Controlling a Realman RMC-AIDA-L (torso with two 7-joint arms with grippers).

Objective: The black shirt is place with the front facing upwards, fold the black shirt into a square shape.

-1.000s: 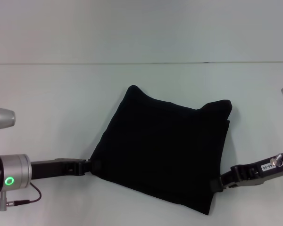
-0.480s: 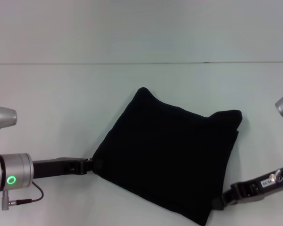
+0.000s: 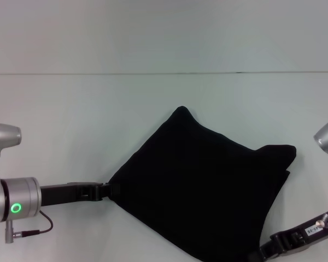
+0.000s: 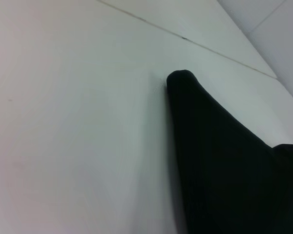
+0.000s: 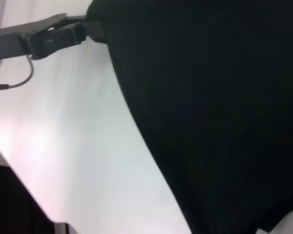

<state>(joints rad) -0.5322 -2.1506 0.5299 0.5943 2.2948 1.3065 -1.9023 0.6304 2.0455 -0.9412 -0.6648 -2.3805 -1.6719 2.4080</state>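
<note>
One black shirt (image 3: 199,185), folded into a rough four-cornered bundle, lies on one pale counter (image 3: 98,109). Two robot arms reach in, each with one tool: the left tool (image 3: 110,190) at the bundle's left corner and the right tool (image 3: 257,254) at its near right corner, making two tools in all. One green ring light (image 3: 15,208) glows on the left arm.

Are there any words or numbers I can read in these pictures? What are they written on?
Small white label on the right arm, near the right gripper: it has dark marks, but they are too small to read.
Black shirt: folded, no words showing on it.
Left arm: only a green ring light, no text. The left gripper has none either.
</note>
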